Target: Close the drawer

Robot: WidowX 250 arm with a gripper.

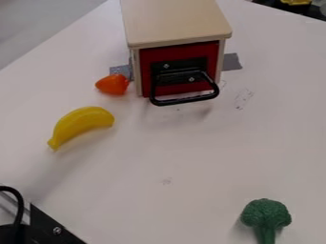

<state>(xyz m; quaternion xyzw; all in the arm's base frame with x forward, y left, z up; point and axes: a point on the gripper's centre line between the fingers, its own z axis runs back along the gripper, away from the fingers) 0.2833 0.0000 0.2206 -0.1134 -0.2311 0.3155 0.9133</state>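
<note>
A red drawer front (145, 76) sits in the end of a pale wooden box (175, 20) at the top centre. It looks about flush with the box's side panels. The drawer's black looped handle (185, 100) sticks out toward the camera. Part of the black gripper (54, 229) shows in the bottom left corner, well apart from the drawer, with a black cable looping beside it.
An orange toy (113, 84) lies just left of the box, with a yellow banana (81, 123) below it. Green toy broccoli (265, 215) rests near the bottom right. Grey tape (231, 62) marks the white table (172, 157) beside the box.
</note>
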